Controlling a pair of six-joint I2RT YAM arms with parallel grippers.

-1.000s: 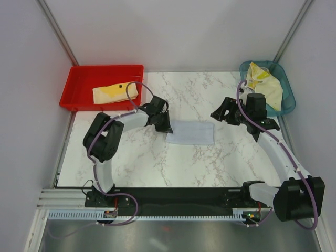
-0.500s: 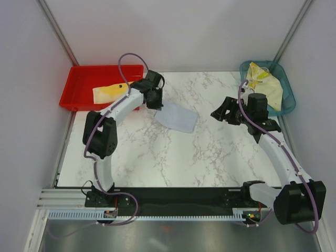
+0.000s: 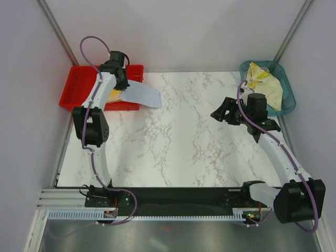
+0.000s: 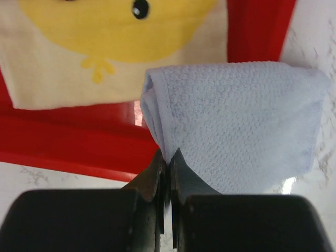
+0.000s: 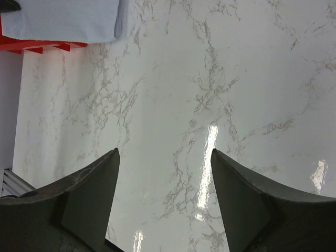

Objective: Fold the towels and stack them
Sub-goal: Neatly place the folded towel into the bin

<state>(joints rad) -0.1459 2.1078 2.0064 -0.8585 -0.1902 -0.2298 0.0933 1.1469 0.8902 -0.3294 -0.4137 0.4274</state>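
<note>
My left gripper [image 3: 122,83] is shut on the edge of a folded pale lavender-blue towel [image 3: 143,95], [image 4: 236,126] and holds it over the right end of the red tray [image 3: 79,84]. The towel hangs across the tray's rim onto the table side. A folded cream-yellow towel [image 4: 115,47] with a yellow chick print lies in the tray beneath it; it is mostly hidden by the arm in the top view. My right gripper [image 3: 219,114], [image 5: 165,152] is open and empty above the marble table. More towels [image 3: 262,81] are piled in the teal basket [image 3: 286,102].
The red tray [image 4: 68,142] stands at the back left, the teal basket at the back right. White walls with metal posts close in the table on three sides. The lavender towel also shows at the top left of the right wrist view [image 5: 63,18].
My left gripper has lifted the lavender towel off the table's middle and carried it back and left to the red tray. The right arm has stayed still.
</note>
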